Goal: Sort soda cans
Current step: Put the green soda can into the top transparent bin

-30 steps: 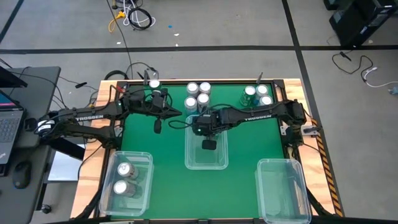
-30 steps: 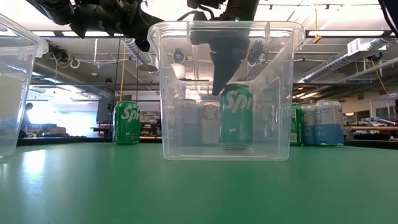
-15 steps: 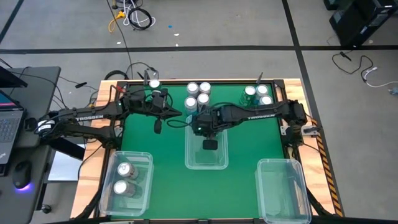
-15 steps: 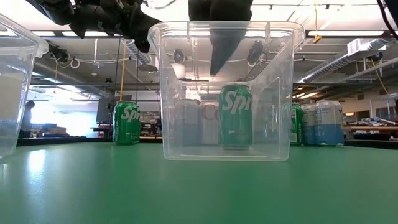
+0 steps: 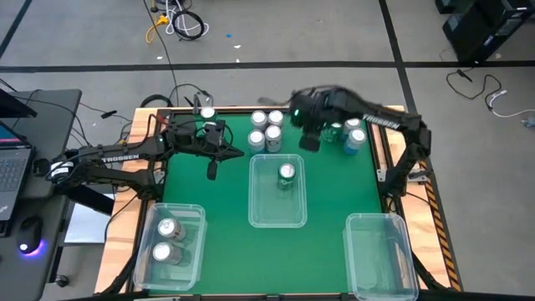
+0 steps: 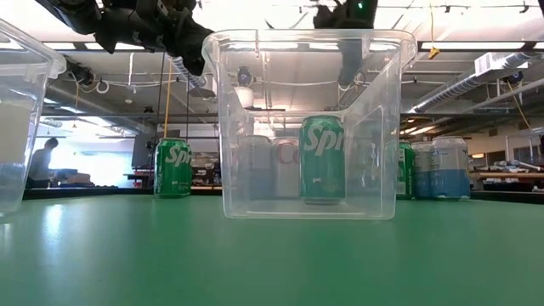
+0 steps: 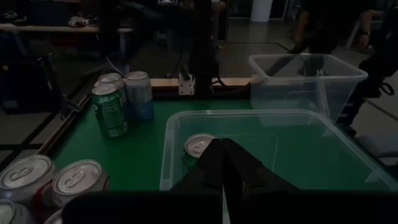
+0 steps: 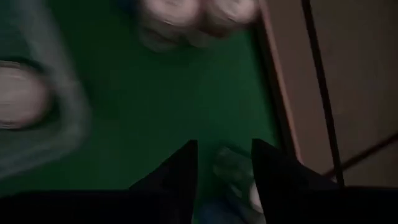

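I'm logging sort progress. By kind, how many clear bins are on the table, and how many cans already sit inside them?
Clear plastic rectangular bins: 3 (left bin, middle bin, right bin)
Soda cans inside bins: 3 (two silver-topped cans in the left bin, one green can in the middle bin; the right bin holds none)
Total: 6

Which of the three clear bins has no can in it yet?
The right bin. The middle bin holds one green can, and the left bin holds two cans.
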Motion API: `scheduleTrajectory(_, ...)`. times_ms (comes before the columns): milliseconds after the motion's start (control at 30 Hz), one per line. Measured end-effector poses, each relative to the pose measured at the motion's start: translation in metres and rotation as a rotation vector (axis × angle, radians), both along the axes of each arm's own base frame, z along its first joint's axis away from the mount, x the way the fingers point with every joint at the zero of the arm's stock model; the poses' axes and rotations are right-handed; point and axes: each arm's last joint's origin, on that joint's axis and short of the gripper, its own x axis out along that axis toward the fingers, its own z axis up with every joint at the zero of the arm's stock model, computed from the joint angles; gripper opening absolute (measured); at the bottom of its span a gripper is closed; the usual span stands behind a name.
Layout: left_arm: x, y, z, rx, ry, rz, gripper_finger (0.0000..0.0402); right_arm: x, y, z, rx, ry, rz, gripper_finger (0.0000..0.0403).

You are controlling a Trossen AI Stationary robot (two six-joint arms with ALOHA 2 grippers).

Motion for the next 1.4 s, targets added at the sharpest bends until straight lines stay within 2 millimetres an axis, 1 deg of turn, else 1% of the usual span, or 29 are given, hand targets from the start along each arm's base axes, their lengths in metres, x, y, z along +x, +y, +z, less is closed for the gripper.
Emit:
scheduleTrajectory(133, 0.000, 0.000, 0.000, 0.004, -0.001, -0.001, 0.0000, -0.024, -0.035, -0.009, 0.084, 0.008, -0.093, 0.0167)
scheduleTrajectory(233, 0.000, 0.000, 0.000, 0.005, -0.002, -0.001, 0.0000, -0.040, -0.056, -0.023, 0.148, 0.021, -0.170, 0.0195)
scheduleTrajectory(400, 0.000, 0.000, 0.000, 0.005, -0.002, -0.001, 0.0000, -0.060, -0.083, -0.051, 0.190, 0.071, -0.281, 0.0252)
scheduleTrajectory(600, 0.000, 0.000, 0.000, 0.005, -0.002, -0.001, 0.0000, -0.073, -0.102, -0.073, 0.184, 0.086, -0.321, 0.0315)
scheduleTrajectory(767, 0.000, 0.000, 0.000, 0.003, -0.002, 0.000, 0.0000, -0.080, -0.108, -0.088, 0.213, 0.083, -0.332, 0.0345)
scheduleTrajectory(900, 0.000, 0.000, 0.000, 0.002, -0.002, 0.000, 0.0000, -0.084, -0.109, -0.101, 0.229, 0.096, -0.341, 0.0352)
scheduleTrajectory(1100, 0.000, 0.000, 0.000, 0.002, -0.002, 0.000, 0.0000, -0.091, -0.112, -0.118, 0.239, 0.113, -0.358, 0.0345)
scheduleTrajectory(1233, 0.000, 0.000, 0.000, 0.002, -0.002, 0.000, 0.0000, -0.093, -0.113, -0.120, 0.232, 0.125, -0.361, 0.0334)
scheduleTrajectory(1400, 0.000, 0.000, 0.000, 0.001, -0.002, 0.000, 0.0000, -0.093, -0.114, -0.120, 0.216, 0.133, -0.343, 0.0308)
